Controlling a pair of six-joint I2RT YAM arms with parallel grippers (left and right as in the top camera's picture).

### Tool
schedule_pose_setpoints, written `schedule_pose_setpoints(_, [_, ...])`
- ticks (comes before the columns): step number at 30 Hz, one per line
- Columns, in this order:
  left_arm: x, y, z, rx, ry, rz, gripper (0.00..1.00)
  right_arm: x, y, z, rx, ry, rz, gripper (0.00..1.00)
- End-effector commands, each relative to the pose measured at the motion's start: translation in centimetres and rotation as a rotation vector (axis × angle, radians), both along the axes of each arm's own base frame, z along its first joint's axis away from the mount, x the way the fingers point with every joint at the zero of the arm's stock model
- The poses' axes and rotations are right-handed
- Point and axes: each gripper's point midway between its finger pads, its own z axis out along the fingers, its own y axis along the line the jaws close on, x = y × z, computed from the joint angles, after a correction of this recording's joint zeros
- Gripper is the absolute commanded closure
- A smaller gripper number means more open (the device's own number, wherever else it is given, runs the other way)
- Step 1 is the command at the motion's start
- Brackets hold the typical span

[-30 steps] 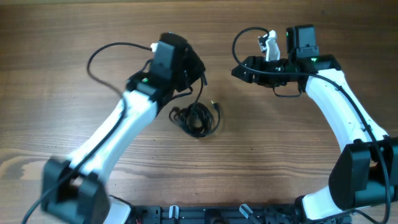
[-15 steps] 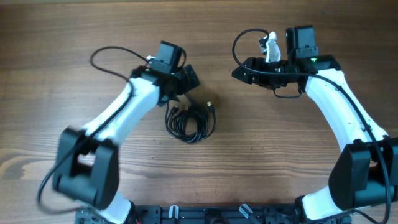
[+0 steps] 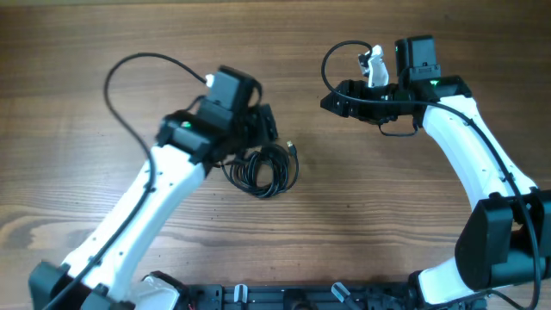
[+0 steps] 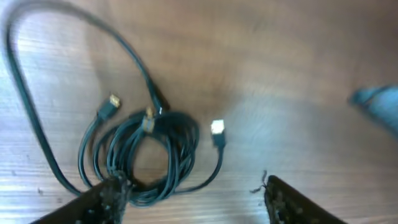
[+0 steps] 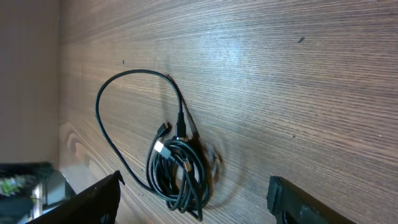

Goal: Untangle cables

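Cables (image 3: 263,170) lie as one small black coil on the wooden bench (image 3: 405,224), near the middle of it. The left tool (image 3: 261,123) hangs just above the upper left edge of the coil, and its black body covers part of the coil in the overhead view. In the left wrist view the coil (image 4: 146,155) sits a little left of the middle, and the left tool (image 4: 196,202) has its two fingers wide apart with nothing clamped between them. The lower edge of the coil reaches the left fingertip (image 4: 109,193); I cannot tell if they touch. A plug with a light tip (image 4: 217,129) sticks out on the right side of the coil, and a second small plug (image 4: 112,102) points away at the upper left. One strand leaves the coil in a wide loop (image 4: 25,106) over the bare wood.

The right tool (image 3: 331,99) is well apart from the coil, on the right and further back. Its fingers are apart too, and they hold nothing. From the right wrist the coil (image 5: 177,168) and the wide loop (image 5: 102,106) are in plain sight between the fingers.

A thicker black wire (image 3: 116,82) of the left arm curves over the bench, left of the coil. A blurred grey-blue shape (image 4: 379,102) shows at the right edge of the left wrist view; I cannot say what it is.
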Motion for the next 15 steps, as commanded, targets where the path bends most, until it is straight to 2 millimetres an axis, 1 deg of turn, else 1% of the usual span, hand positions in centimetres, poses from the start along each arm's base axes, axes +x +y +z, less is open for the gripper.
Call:
schedule_pose_setpoints(1, [-1.5,0.4,-4.3,0.102,0.109,0.007,0.31,0.5,0.0,0.0,-0.015,-0.016,0.011,0.22])
schedule_pose_setpoints(2, [-1.8,0.6,-5.1,0.12,0.129,0.02,0.31,0.5,0.0,0.0,-0.014,-0.018,0.01,0.21])
schedule_pose_setpoints(4, [-2.1,0.8,-6.0,0.135,0.153,0.021,0.3,0.6,0.0,0.0,-0.014,-0.019,0.01,0.19])
schedule_pose_setpoints(15, [-2.8,1.3,-9.3,0.191,0.237,0.019,0.3,0.4,0.0,-0.1,-0.016,-0.013,0.012,0.18])
